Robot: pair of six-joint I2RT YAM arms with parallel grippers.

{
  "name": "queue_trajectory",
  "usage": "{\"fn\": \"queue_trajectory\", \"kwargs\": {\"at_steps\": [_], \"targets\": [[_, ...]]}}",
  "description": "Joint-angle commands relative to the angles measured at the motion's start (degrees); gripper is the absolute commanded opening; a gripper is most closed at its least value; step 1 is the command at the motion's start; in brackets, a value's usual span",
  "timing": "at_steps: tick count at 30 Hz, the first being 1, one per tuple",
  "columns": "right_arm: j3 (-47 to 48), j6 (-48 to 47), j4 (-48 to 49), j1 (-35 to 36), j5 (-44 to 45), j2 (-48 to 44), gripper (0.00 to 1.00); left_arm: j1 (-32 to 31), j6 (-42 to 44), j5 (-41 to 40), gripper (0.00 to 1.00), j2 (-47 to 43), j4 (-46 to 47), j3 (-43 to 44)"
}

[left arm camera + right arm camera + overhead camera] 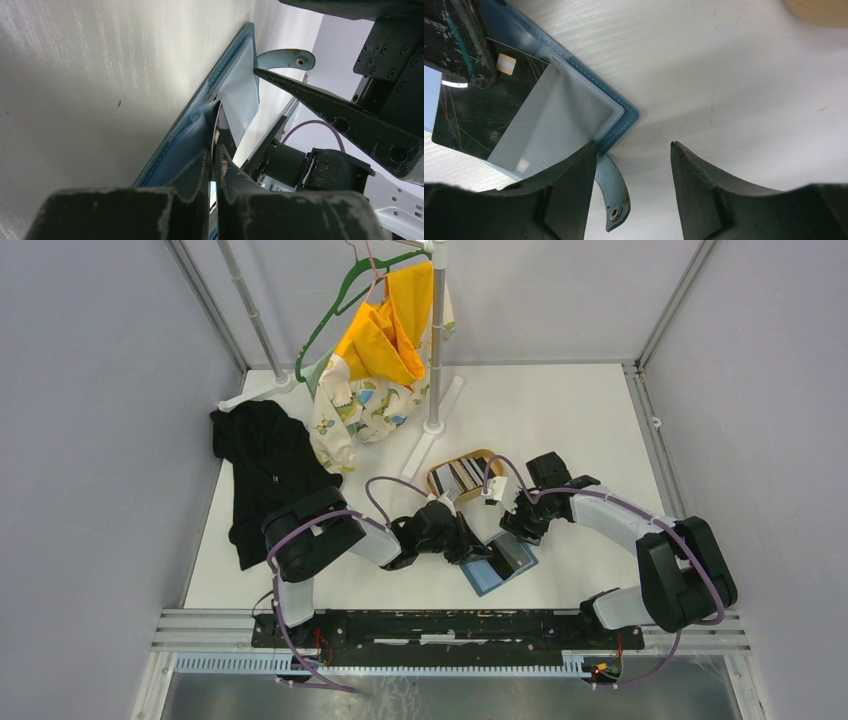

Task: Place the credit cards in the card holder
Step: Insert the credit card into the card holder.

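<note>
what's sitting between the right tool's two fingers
In the right wrist view, the open right tool straddles the snap tab of the card holder, which lies next to one finger; the rest of the gap is bare white table.

a white counter (580, 420) carries everything. a black garment (262, 470) lies crumpled at its left side. the white feet of a clothes rack (430, 445) stand towards the back, an oval wooden tray (466, 454) sits just in front of them, and the open teal card holder (488, 578) lies flat near the front edge.
</note>
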Motion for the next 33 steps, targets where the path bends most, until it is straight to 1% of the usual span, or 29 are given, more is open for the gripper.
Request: {"fn": "queue_trajectory", "kwargs": {"at_steps": [1,5,12,14,16,18,19,20,22,24,27,30,33], "targets": [[0.05,0.09,-0.15,1.41,-2.38,0.16,0.62,0.18,5.51,-1.64,0.11,0.36,-6.11,1.51],[-0.19,0.23,1.15,1.34,-2.52,-2.54,0.63,0.19,6.06,-1.72,0.16,0.81,-7.12,2.57],[-0.99,-1.85,2.97,1.35,-2.69,-9.02,0.65,0.26,6.59,-1.99,0.20,1.22,-7.90,2.73],[-1.56,-4.61,2.42,1.42,-6.47,-11.94,0.65,0.24,6.81,-1.94,0.21,1.38,-8.06,2.89],[-2.33,-9.36,0.80,1.65,-12.79,-15.25,0.63,0.22,7.07,-1.90,0.22,1.53,-8.55,3.23],[-3.49,-16.30,-2.28,2.39,-21.04,-18.48,0.61,0.27,7.44,-1.81,0.23,1.71,-9.15,3.69],[-4.49,-22.06,-4.80,2.93,-25.89,-19.99,0.54,0.18,7.59,-1.77,0.23,1.72,-9.44,3.91],[-5.60,-29.13,-7.96,3.64,-30.02,-21.11,0.41,0.27,7.76,-1.73,0.24,1.82,-9.66,3.99],[-7.41,-41.73,-13.54,5.10,-34.87,-22.34,0.19,0.29,7.88,-1.81,0.24,1.89,-9.87,4.18],[-8.24,-46.17,-15.74,6.81,-35.92,-22.01,0.09,0.26,7.93,-1.83,0.25,1.87,-9.85,4.26],[-9.38,-45.00,-13.02,10.86,-32.93,-21.09,0.04,0.21,8.01,-1.77,0.25,2.14,-9.90,4.41],[-11.52,-39.49,-6.09,17.00,-27.64,-21.45,0.03,0.22,8.01,-1.72,0.25,2.28,-9.92,4.54],[-13.49,-31.65,2.65,22.27,-20.26,-21.78,0.03,0.28,7.98,-1.81,0.25,2.30,-9.92,4.63]]}}
